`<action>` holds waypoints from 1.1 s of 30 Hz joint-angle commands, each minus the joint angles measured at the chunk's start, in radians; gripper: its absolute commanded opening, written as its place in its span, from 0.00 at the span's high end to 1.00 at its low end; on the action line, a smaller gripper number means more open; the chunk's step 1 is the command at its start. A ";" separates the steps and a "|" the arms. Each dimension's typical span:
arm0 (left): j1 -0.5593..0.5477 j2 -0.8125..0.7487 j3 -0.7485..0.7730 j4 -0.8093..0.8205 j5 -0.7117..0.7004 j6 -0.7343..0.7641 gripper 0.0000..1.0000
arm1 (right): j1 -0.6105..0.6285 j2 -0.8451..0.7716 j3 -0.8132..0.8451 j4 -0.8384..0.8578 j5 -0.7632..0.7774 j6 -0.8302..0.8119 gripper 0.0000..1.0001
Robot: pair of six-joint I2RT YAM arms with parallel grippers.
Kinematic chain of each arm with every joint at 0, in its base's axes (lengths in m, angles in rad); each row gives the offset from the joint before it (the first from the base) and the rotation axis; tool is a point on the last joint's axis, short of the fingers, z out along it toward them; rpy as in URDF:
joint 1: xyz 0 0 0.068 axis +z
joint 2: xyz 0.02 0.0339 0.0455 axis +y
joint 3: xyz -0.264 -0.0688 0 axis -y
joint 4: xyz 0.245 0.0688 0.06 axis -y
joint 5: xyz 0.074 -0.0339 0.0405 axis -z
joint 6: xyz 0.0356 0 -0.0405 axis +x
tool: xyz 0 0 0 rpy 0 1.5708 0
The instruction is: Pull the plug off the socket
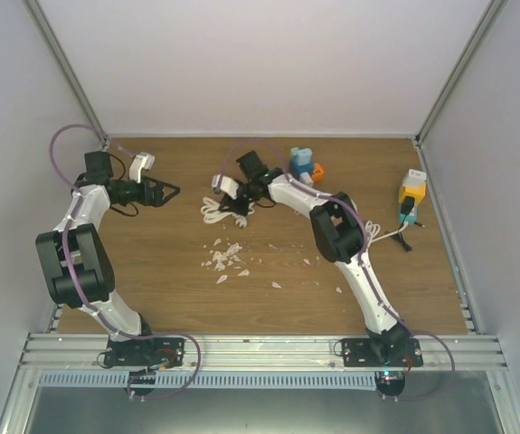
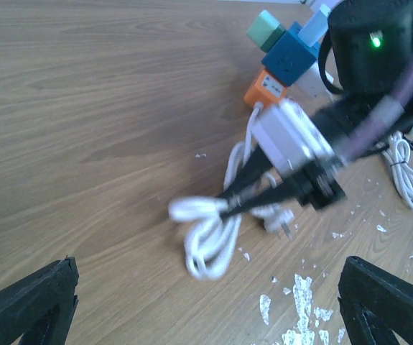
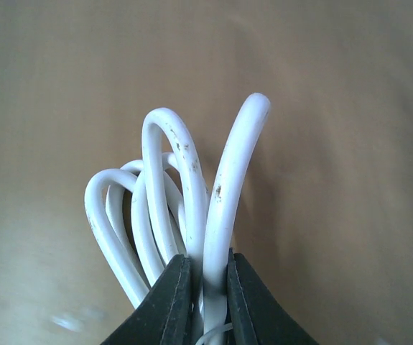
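White cord loops (image 3: 223, 188) pinched in right gripper (image 3: 206, 260) near far edge's middle; left gripper (image 1: 169, 192) spread, toward far-left corner. Calls for straight, steady pull away from orange socket (image 2: 266, 88).

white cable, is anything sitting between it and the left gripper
Nothing visible does. Only bare table lies between the open left gripper and the white cable. The right gripper is shut on the cable's loops from the far side, so it crowds that spot.
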 commanded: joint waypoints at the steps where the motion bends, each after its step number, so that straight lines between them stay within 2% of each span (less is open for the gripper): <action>1: 0.025 -0.024 0.000 -0.052 0.036 0.066 0.01 | 0.118 -0.027 -0.062 -0.167 -0.101 -0.099 0.99; 12: 0.031 -0.059 -0.030 -0.147 0.022 0.201 0.01 | 0.278 -0.219 -0.356 -0.231 -0.177 -0.240 0.99; 24: -0.005 -0.103 -0.103 -0.172 0.007 0.266 0.01 | 0.285 -0.469 -0.771 -0.228 -0.191 -0.374 0.99; 33: -0.093 -0.119 -0.145 -0.164 -0.048 0.272 0.02 | 0.284 -0.589 -0.977 -0.221 -0.194 -0.426 0.99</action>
